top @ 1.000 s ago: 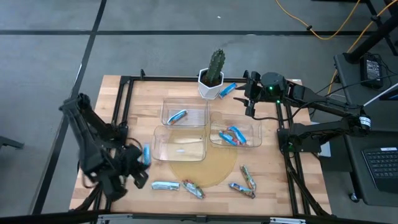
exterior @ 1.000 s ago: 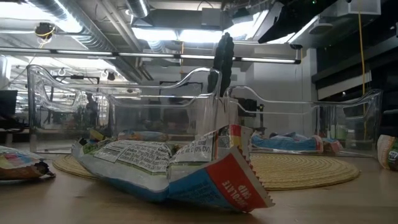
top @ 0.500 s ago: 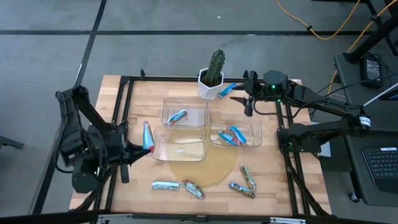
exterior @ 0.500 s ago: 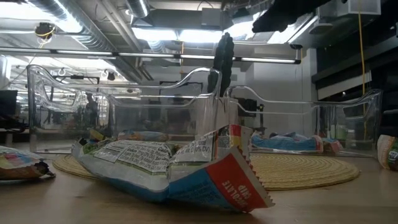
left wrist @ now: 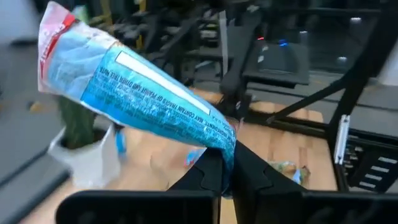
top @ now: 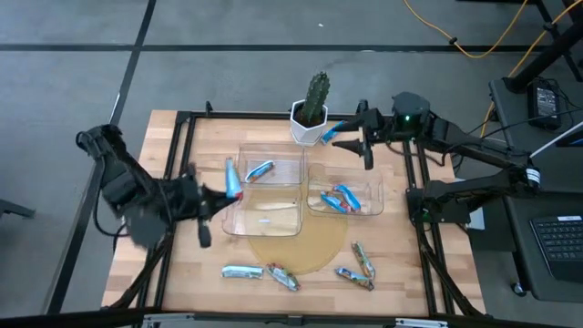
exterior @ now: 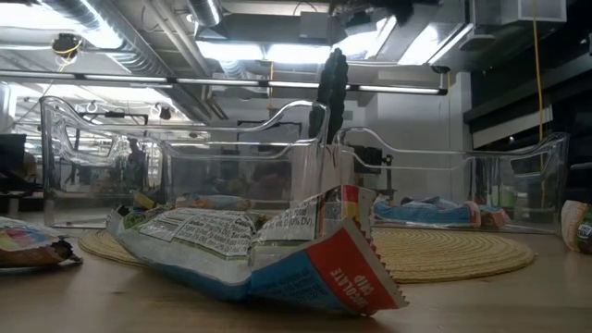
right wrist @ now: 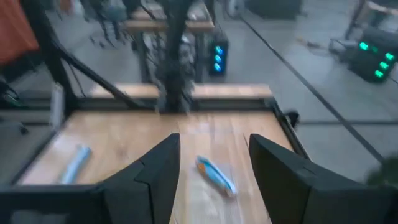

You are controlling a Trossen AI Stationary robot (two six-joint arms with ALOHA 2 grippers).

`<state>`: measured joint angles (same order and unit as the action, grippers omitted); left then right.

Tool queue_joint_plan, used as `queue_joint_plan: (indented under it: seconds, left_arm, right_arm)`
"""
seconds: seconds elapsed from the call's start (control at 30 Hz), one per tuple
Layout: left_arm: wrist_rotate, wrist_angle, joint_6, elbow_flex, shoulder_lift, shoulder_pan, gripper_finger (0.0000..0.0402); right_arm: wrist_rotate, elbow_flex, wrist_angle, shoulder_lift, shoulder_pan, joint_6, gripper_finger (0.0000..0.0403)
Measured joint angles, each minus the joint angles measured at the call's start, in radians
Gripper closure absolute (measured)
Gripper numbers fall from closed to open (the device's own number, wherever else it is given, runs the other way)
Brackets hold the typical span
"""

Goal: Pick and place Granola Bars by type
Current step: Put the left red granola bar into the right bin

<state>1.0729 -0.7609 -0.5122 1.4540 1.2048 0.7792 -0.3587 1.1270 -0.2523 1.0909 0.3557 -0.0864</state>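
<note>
- Table [top: 196,278], near edge: four loose Granola Bars, silver-blue bar [top: 241,271], brownish-green bars [top: 283,277], [top: 355,278], [top: 363,259]. Unsorted; no hazard yet.
- Left claw [top: 221,194]: clenched on blue bar [top: 233,179], raised beside the clear bins. In the left wrist view the claw [left wrist: 225,167] pinches only the wrapper's end of the bar [left wrist: 130,87]. Risk: foil slips, bar falls outside the bins.
- Middle bins: left bin [top: 264,211], right bin [top: 368,201] with several blue bars. Risk: release into the wrong type.
- Far bin [top: 284,162]: one blue bar [top: 260,169].
- Right claw [top: 344,138]: released, hovering near bar [top: 333,130] against cactus pot [top: 307,123]. Risk: nudging the pot.
</note>
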Motion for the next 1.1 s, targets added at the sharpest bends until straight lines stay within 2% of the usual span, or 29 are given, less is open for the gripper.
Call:
queue_joint_plan:
  seconds: [0.13,0.2,0.27,0.5,0.73,1.1]
  left_arm:
    - [-0.215,0.298,0.407,0.000,-0.021,-0.161,0.0397]
    - [-0.315,0.397,0.537,0.000,-0.026,-0.227,0.0397]
    - [-0.399,0.429,0.603,0.000,-0.026,-0.282,0.0397]
    - [-0.517,0.417,0.656,0.000,0.012,-0.424,0.0397]
    - [-0.659,0.467,0.691,0.000,0.065,-0.494,0.0397]
    - [-0.683,0.473,0.682,0.000,0.100,-0.533,0.0397]
  right_arm:
    - [-0.155,0.169,0.000,0.099,0.000,0.062,0.0208]
    - [-0.268,0.251,0.002,0.150,0.000,0.093,0.0206]
    - [-0.347,0.317,0.003,0.193,0.000,0.108,0.0198]
    - [-0.376,0.436,0.041,0.322,-0.044,0.112,0.0134]
    - [-0.377,0.568,0.046,0.452,-0.106,0.133,0.0078]
    - [-0.439,0.706,0.047,0.557,-0.124,0.132,0.0079]
